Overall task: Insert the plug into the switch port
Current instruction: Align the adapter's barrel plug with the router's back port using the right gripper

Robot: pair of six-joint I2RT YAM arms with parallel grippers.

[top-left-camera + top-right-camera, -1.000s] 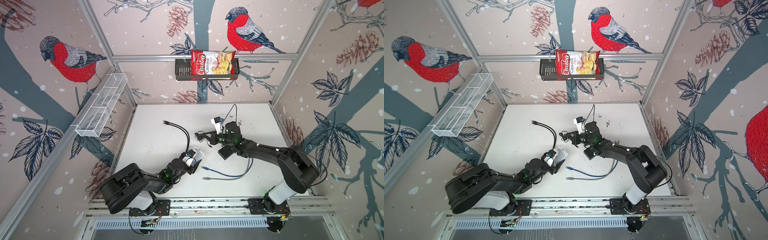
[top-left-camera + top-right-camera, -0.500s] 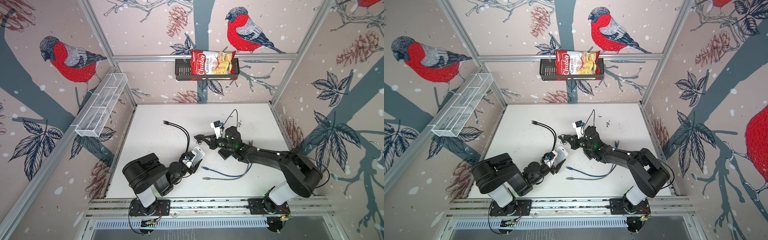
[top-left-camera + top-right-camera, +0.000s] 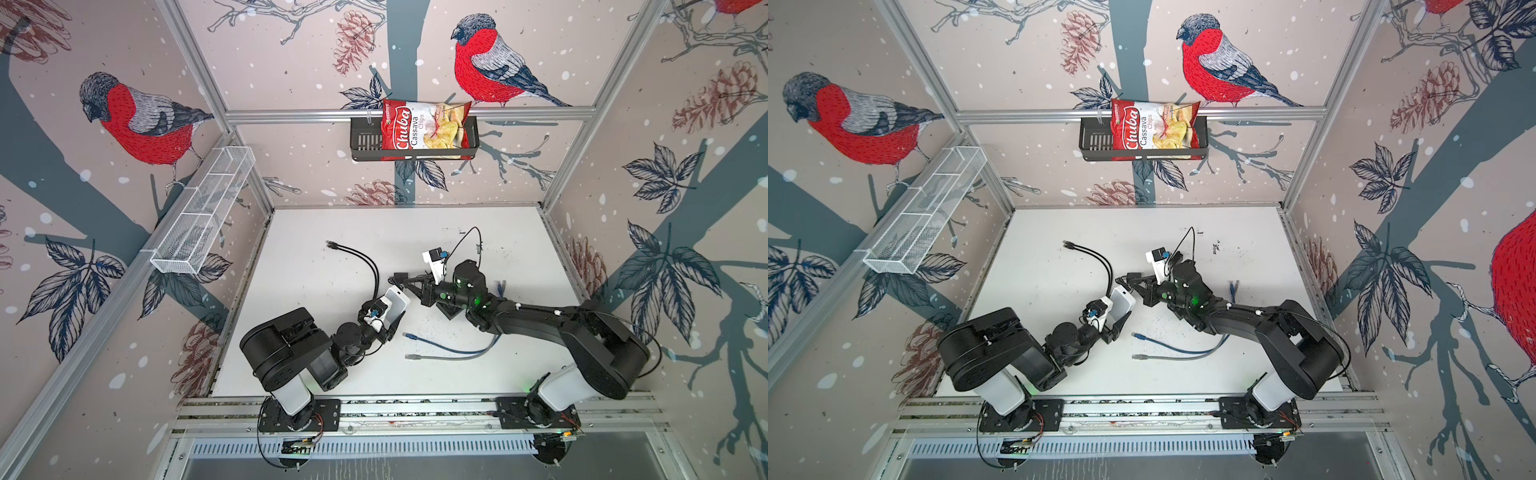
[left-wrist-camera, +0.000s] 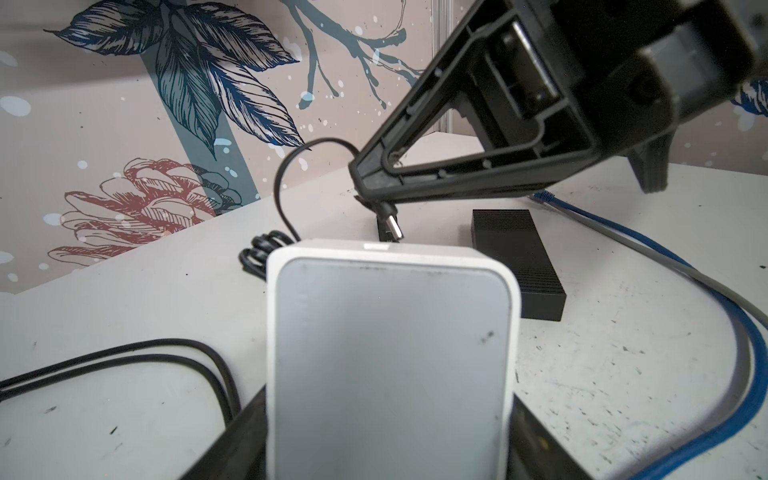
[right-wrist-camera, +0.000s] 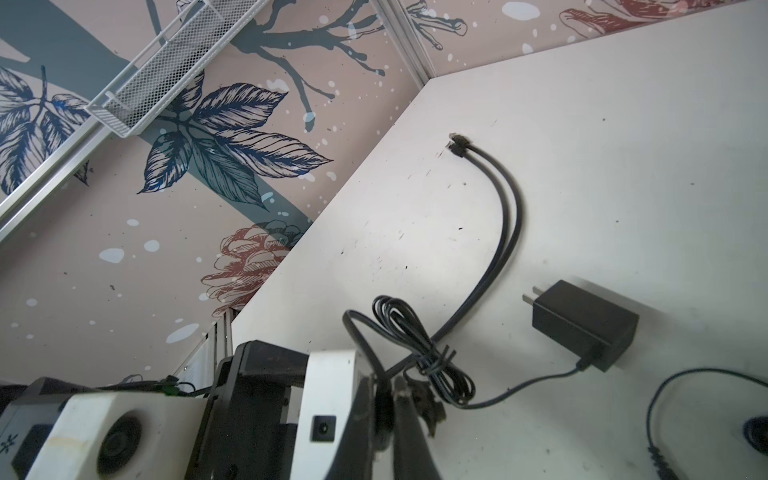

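Grips the white switch [image 4: 390, 353] in the left gripper [image 3: 388, 318], jaws spread wide and clamped on its two flanks, casing tilted up off the table [image 3: 332, 232] at centre of both top views; presumably braces it so the port [image 5: 323, 428] faces the other arm. Pinches the plug [image 4: 392, 226] in the right gripper [image 3: 409, 283], jaws drawn together on its black collar, metal tip bare and angled down just above the switch's upper edge, centre of the left wrist view. Cannot tell contact. Reads as alignment, not yet seated: shows the port empty, lower middle of the right wrist view. Leaves cord coil [image 5: 419, 353] and power adapter [image 5: 584, 324] slack on the table, likely sparing the plug any tug.
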